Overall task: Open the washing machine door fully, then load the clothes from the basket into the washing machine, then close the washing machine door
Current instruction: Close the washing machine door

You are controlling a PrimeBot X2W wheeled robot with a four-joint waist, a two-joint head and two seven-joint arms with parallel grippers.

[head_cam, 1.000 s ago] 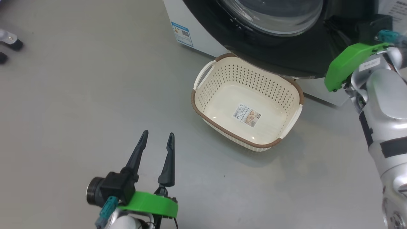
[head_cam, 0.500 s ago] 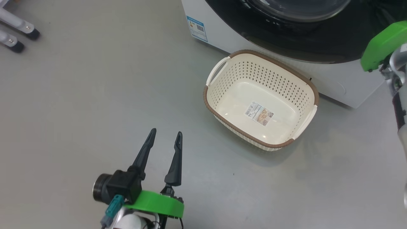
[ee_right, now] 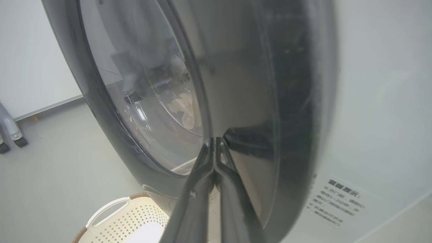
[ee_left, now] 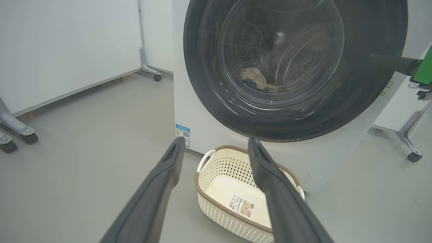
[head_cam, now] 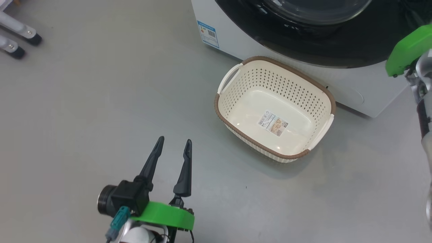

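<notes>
Left hand (head_cam: 174, 139) hovered wide at eight o'clock of the basket (head_cam: 216, 108); right hand (ee_right: 214, 139), fingers pressed together, met the washing machine door (ee_right: 152, 84).

You can read no word for certain. The blue sticker (head_cam: 208, 33) low on the washing machine (head_cam: 351, 98) shows a QR code and tiny print. The label (head_cam: 273, 122) on the basket (head_cam: 236, 91) floor is too small. Chinese characters (ee_right: 335, 202) on the white panel (ee_right: 371, 101) are blurred.
</notes>
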